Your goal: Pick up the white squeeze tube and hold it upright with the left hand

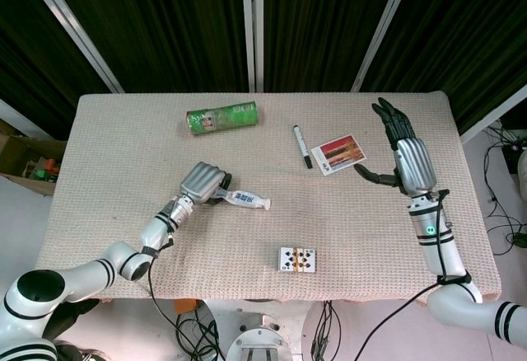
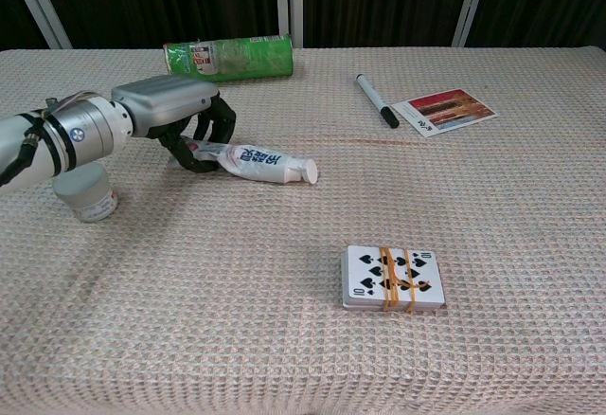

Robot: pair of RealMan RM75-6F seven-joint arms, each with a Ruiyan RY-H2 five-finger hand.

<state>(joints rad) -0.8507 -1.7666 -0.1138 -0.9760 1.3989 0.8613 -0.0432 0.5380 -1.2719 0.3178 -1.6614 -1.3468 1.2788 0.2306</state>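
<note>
The white squeeze tube (image 1: 246,201) (image 2: 268,163) lies near the middle of the table, cap end pointing right. My left hand (image 1: 202,183) (image 2: 169,109) has its fingers curled around the tube's flat left end and grips it, with that end raised slightly off the cloth. My right hand (image 1: 407,157) stands apart at the far right with its fingers spread, holding nothing; the chest view does not show it.
A green can (image 1: 222,119) (image 2: 228,57) lies on its side at the back. A black marker (image 1: 302,146) (image 2: 377,99) and a photo card (image 1: 338,154) (image 2: 445,110) sit right of centre. A banded card deck (image 1: 296,260) (image 2: 392,279) lies in front. A small white jar (image 2: 85,191) stands under my left forearm.
</note>
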